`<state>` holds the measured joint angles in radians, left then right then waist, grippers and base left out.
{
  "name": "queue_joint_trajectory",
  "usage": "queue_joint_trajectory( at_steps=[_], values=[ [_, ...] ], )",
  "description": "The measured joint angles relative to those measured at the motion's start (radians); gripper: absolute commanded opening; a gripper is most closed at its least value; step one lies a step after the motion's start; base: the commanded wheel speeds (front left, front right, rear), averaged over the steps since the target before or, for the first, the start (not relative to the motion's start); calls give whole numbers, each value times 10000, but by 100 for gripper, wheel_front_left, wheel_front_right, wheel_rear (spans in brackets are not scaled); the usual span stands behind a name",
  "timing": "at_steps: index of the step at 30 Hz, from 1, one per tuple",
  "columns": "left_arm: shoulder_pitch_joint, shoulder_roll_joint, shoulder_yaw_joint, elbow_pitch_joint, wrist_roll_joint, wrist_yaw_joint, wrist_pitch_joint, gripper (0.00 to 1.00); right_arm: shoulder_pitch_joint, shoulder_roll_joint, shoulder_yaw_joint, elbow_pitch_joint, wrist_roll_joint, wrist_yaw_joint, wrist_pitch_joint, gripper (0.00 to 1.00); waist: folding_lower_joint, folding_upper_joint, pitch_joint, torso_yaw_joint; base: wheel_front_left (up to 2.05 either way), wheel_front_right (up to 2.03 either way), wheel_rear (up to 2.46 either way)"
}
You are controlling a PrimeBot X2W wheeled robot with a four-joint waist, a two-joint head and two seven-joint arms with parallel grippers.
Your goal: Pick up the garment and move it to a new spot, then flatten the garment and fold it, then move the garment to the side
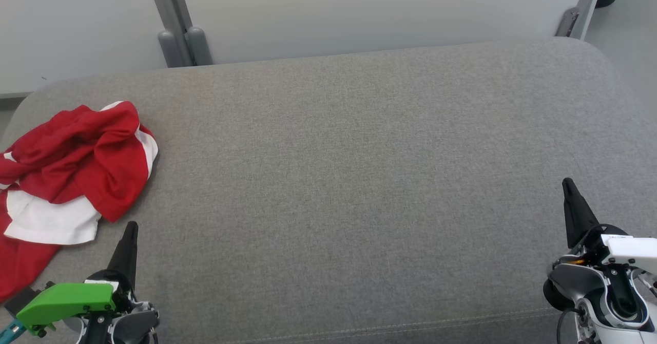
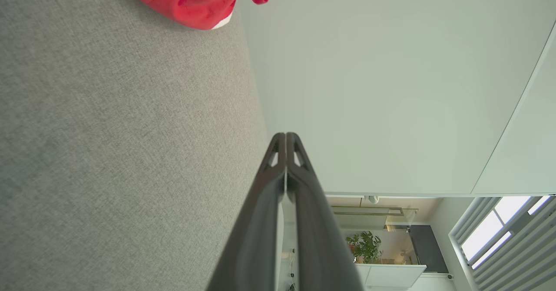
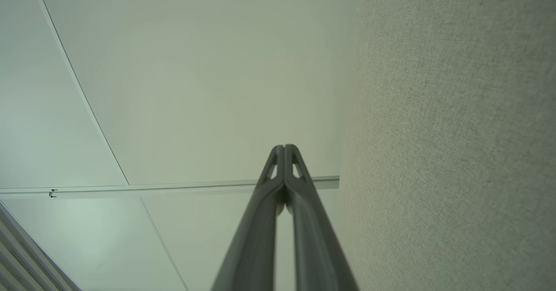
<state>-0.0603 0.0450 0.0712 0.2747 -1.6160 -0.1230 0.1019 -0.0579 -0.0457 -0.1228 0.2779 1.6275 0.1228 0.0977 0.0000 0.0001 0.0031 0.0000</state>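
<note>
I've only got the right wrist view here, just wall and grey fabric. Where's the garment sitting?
Observer: The garment, red and white, lies crumpled at the robot's left end of the grey cushion.
Operator: Which arm is nearer to it?
Observer: The left gripper. In the head view its tip is close beside the garment's near edge but apart from it.
Operator: Is it ready to grab?
Observer: Not yet. The left wrist view shows its jaws pressed together with nothing between them.
</note>
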Motion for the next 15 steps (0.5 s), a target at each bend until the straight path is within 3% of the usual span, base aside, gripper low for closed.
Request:
queue_joint_trajectory(
  at_steps=[15],
  values=[
    [0, -2, 2, 0, 0, 0, 0, 0, 0, 2, -2, 0, 0, 0, 0, 0, 0, 0, 0, 0, 0, 0, 0]
  ],
)
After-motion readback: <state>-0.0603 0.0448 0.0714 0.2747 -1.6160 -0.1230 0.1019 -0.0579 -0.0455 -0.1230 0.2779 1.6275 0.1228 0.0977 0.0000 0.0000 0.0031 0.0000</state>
